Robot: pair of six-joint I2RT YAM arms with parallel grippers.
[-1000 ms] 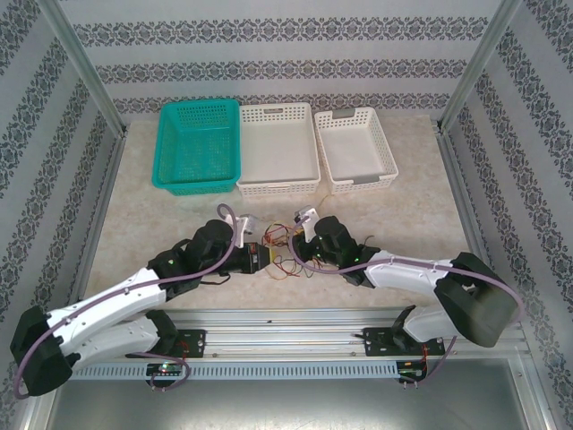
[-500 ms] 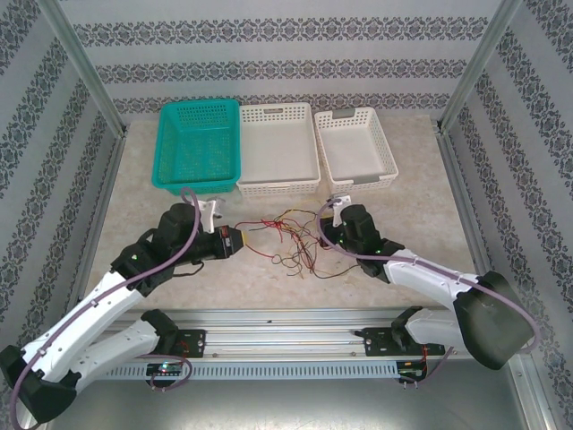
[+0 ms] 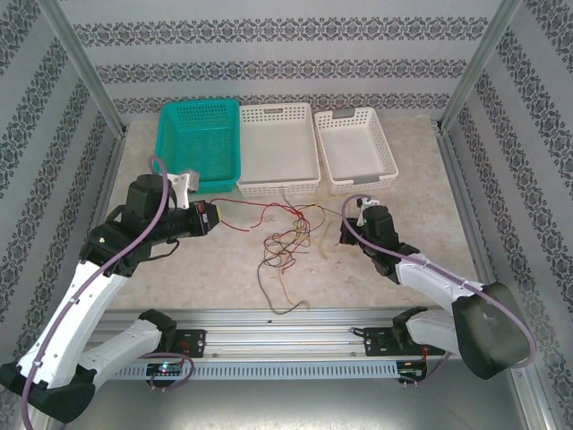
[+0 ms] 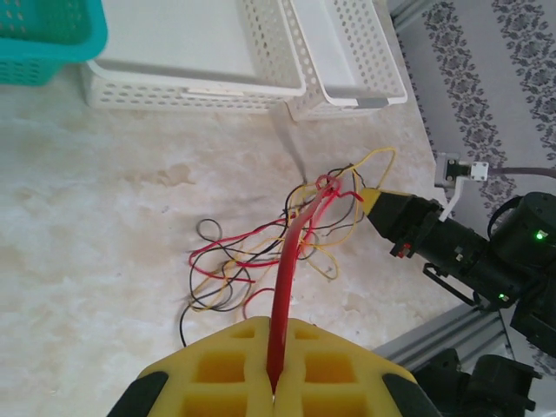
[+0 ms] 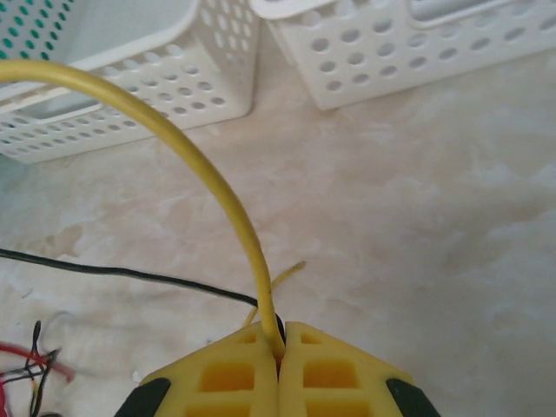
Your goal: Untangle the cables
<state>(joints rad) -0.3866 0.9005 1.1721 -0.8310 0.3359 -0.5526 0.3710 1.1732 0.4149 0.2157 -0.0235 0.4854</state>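
Pinches a red wire [image 4: 291, 261] in the closed left gripper [image 4: 276, 387], a yellow wire [image 5: 200, 165] in the closed right gripper [image 5: 280, 347]. Holds them well apart, likely to stretch the knot loose. Leaves the cables [image 3: 285, 242] draped on the table [image 3: 224, 278] between.

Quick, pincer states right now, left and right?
Left pincer: shut, holding a red cable.
Right pincer: shut, holding a yellow cable.
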